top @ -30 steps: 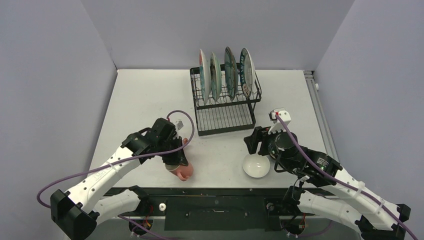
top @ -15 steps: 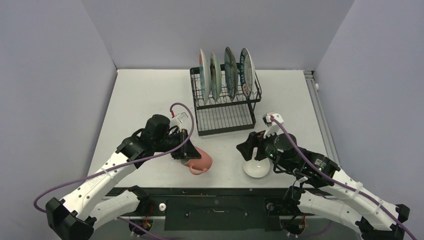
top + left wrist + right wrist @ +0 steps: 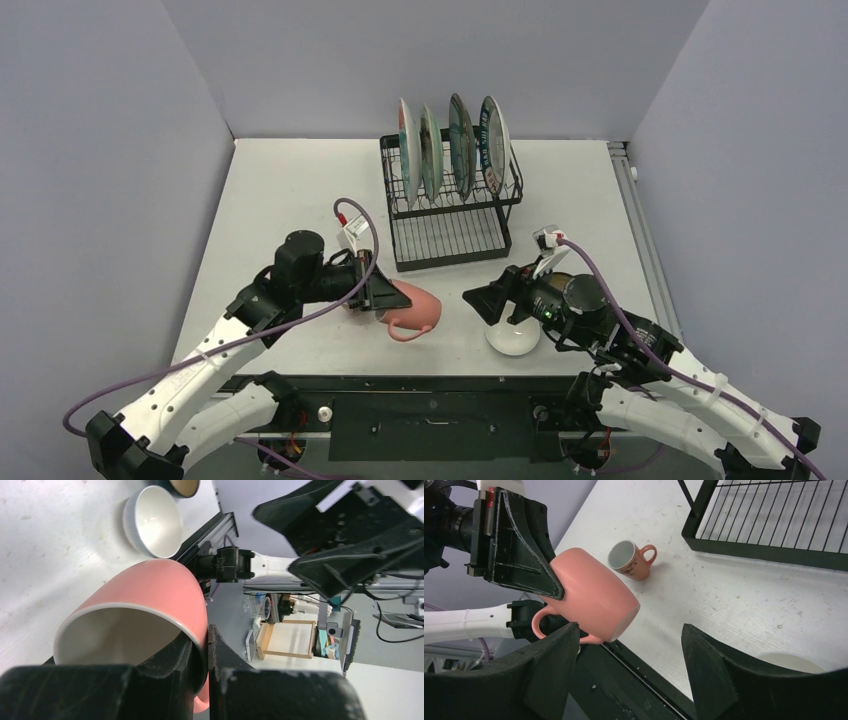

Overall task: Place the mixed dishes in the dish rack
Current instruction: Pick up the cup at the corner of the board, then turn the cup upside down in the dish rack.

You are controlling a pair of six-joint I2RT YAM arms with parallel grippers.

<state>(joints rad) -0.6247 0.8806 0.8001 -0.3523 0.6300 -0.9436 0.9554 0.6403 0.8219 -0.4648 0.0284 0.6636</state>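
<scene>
I hold the pink mug [image 3: 150,595] by its rim in my clamped left gripper [image 3: 200,650], tipped sideways above the near tabletop [image 3: 290,190], base aimed at my wide-open, empty right gripper [image 3: 630,630], apparently for a handover toward the far dish rack [image 3: 445,240].

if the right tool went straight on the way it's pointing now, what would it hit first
Most likely the plain pink ceramic mug that the left tool grips by its rim: in the right wrist view it sits straight ahead of the right tool, between its open jaws. How far ahead is unclear.
</scene>
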